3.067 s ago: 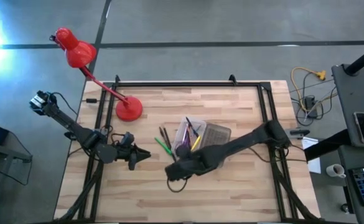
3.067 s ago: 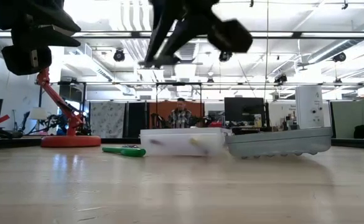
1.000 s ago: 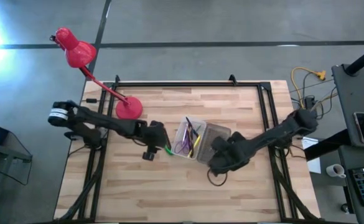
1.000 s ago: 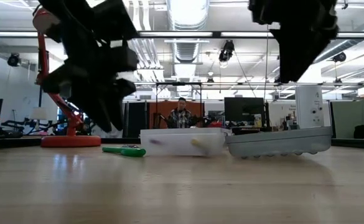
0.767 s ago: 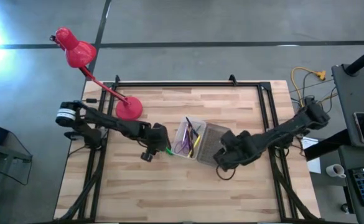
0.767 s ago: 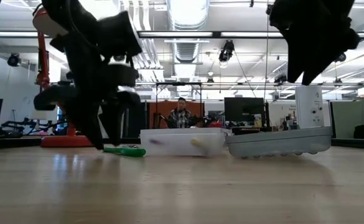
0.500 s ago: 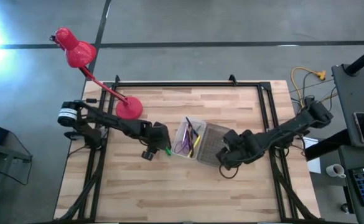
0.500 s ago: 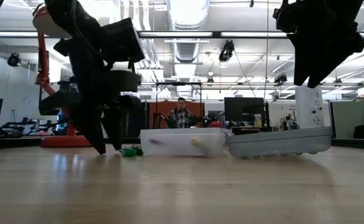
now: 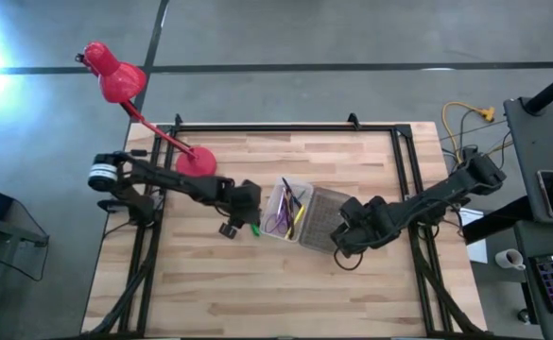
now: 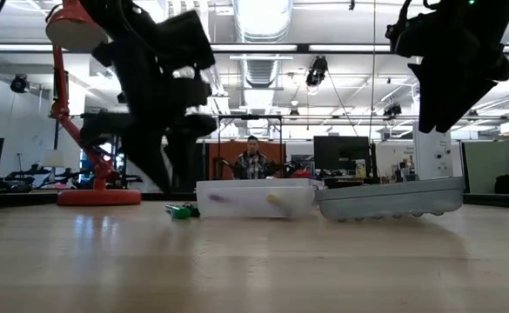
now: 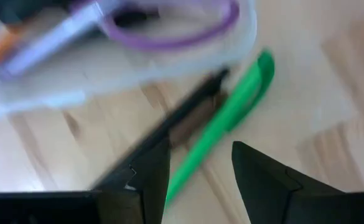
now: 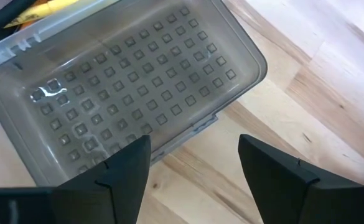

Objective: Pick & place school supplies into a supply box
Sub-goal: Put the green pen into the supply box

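The clear supply box (image 9: 288, 208) stands mid-table and holds several pens and the purple-handled scissors (image 11: 169, 25). Its grey dotted lid (image 9: 324, 216) lies open beside it, toward the table's right. A green pen (image 11: 234, 115) and dark pencils (image 11: 191, 115) lie on the wood at the box's left side. My left gripper (image 11: 200, 177) hovers open just over them, and the pen runs slanting through the gap between its fingers. My right gripper (image 12: 194, 171) hangs open above the lid's (image 12: 138, 87) near edge, clear of it.
A red desk lamp (image 9: 195, 166) stands on its base at the far left of the table, its head out past the edge. A black frame (image 9: 285, 126) runs around the tabletop. Bare wood lies along the near side.
My left gripper has gone toward the box, sunk well down and rolled about its own line, and it stays open. My right gripper drew back toward the table's right edge, then held still. In the low view the green pen shows shorter than before.
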### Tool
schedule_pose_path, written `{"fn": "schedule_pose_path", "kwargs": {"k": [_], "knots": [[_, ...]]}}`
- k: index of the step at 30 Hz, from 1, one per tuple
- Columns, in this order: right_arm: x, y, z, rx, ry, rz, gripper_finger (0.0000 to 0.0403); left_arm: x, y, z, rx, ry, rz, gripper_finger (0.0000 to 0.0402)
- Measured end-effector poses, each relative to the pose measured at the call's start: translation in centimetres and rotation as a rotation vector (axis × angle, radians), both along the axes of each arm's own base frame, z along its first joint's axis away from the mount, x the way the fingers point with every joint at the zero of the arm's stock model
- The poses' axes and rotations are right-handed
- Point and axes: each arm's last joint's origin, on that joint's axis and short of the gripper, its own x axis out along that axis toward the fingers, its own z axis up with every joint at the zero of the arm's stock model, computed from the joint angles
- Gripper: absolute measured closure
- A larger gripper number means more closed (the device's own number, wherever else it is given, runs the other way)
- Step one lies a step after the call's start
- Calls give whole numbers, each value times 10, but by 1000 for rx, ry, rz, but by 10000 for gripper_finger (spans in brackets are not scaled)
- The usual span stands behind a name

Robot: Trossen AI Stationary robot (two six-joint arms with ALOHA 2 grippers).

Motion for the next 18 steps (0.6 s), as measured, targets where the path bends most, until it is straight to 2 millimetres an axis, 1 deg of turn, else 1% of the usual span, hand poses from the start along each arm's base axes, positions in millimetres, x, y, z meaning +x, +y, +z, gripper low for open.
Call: {"fn": "schedule_pose_path", "kwargs": {"k": [4, 6, 11, 18], "knots": [[0, 0, -1, 3, -3, -9, 168, -7, 6, -12, 2, 84, 0, 245], [-1, 0, -1, 3, -3, -16, 168, -7, 7, -15, 14, 95, -24, 245], [-1, 0, -2, 4, -5, -20, 168, 1, 9, -15, 20, 79, -42, 245], [-1, 0, -3, 4, -3, -24, 168, 4, 9, -16, 30, 79, -70, 245]]}}
